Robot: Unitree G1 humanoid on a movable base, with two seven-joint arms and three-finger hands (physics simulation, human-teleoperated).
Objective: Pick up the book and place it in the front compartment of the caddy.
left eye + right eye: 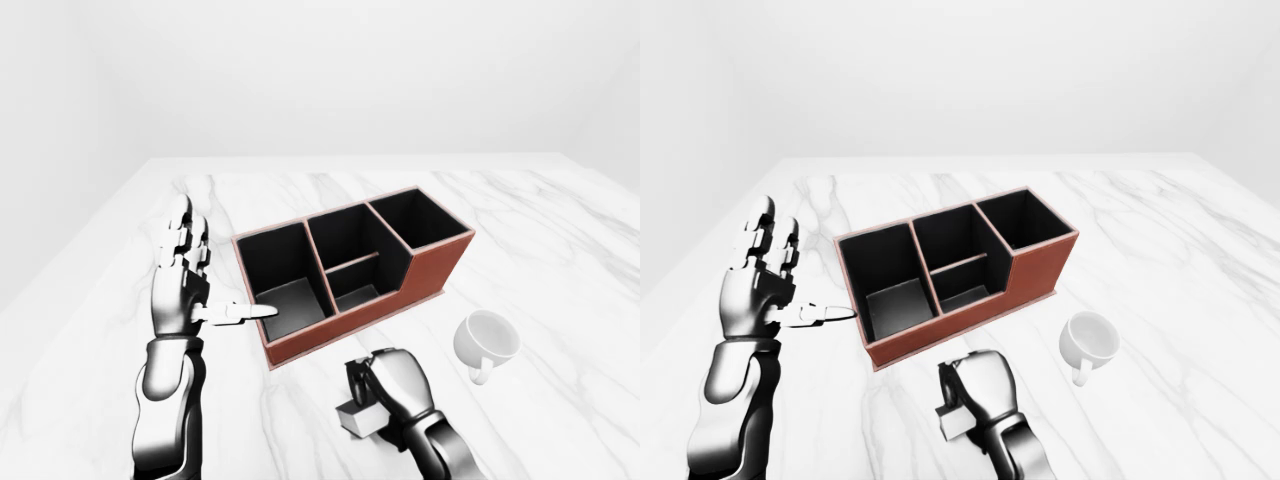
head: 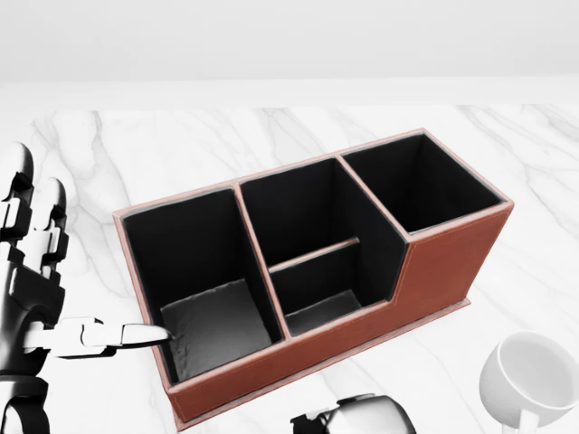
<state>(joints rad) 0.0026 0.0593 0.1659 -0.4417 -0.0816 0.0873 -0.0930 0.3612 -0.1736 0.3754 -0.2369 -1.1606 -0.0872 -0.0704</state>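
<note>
Right hand clamps small grey book near tabletop's bottom edge; left hand splayed, empty, beside caddy. Grasp step; next: lift, carry to front compartment.

White marble table, red-brown caddy, white mug, small grey book

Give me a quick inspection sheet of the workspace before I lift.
Surface: white marble table, level.
Job's things: small grey book lying on the table under the right hand; brown caddy upright, its black compartments all empty.
Clutter: white mug right of the caddy, standing upright, mouth up.
Grippers: right hand curled round the book; left hand open, fingers up, thumb tip at the caddy's left end.
Cables: nothing seen.
Surroundings: plain white walls.
</note>
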